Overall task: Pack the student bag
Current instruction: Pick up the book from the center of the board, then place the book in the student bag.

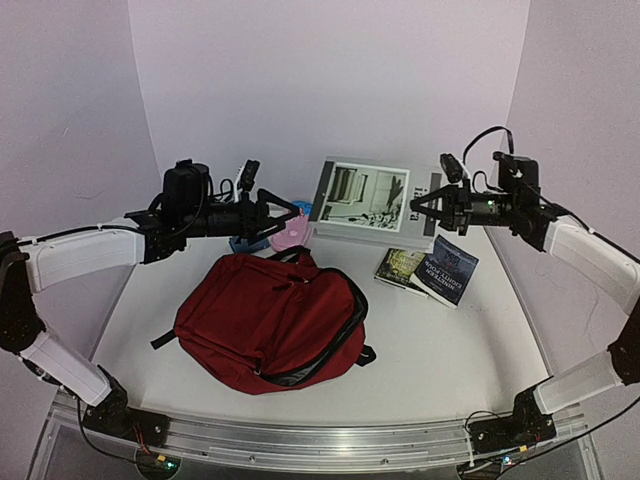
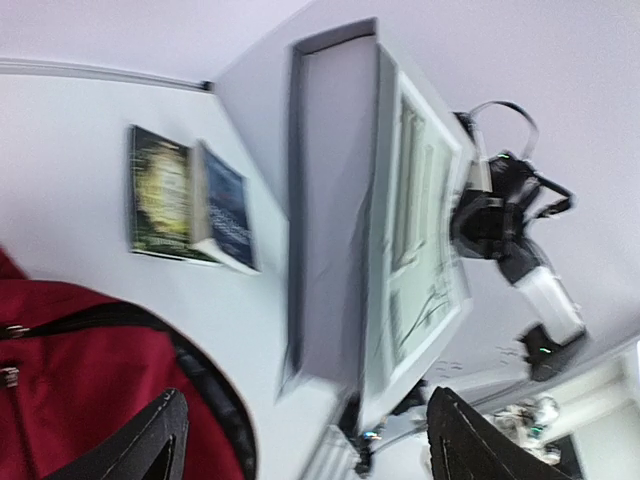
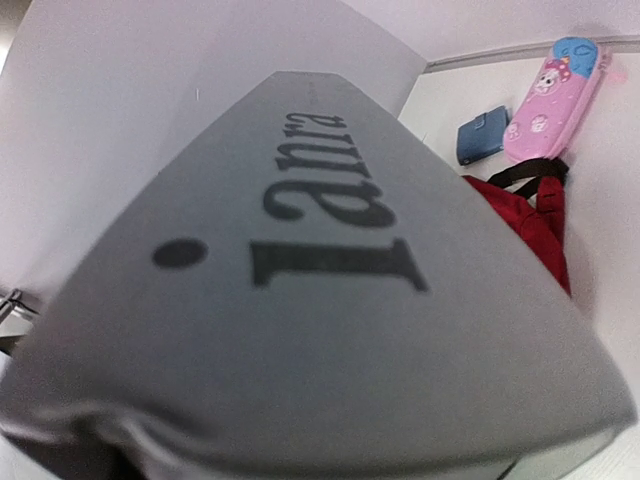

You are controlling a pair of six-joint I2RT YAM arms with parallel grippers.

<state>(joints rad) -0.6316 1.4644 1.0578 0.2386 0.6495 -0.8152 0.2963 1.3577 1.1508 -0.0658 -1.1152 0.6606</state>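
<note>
Starting with the bag [image 1: 270, 320]: where do we have it?

We have it lying flat at the middle of the bench [image 1: 450, 350], dark red, with its black top handle toward the back. Its main zip gapes along the right and near edge and shows a strip of grey lining. What lies inside we cannot tell.

And what do we see around it?

Behind it a pink pencil case [image 1: 292, 233] lies beside a small blue wallet [image 3: 482, 135], both near the bag's handle. To the right rear, two paperbacks [image 1: 447, 270] lie side by side, touching each other and apart from the bag.

How do we find the left jaws?

Spread wide, with nothing between the fingertips [image 2: 165, 440]. They hang above the bench behind the bag, just by the pencil case.

And the right jaws?

They are pinching the right edge of a large grey book [image 1: 362, 200], which is tilted with its cover toward the top camera. Its spine fills the right wrist view, so we cannot see the jaws there.

And the room?

Pale lilac walls [image 1: 300, 80] close round our white bench on three sides.
</note>
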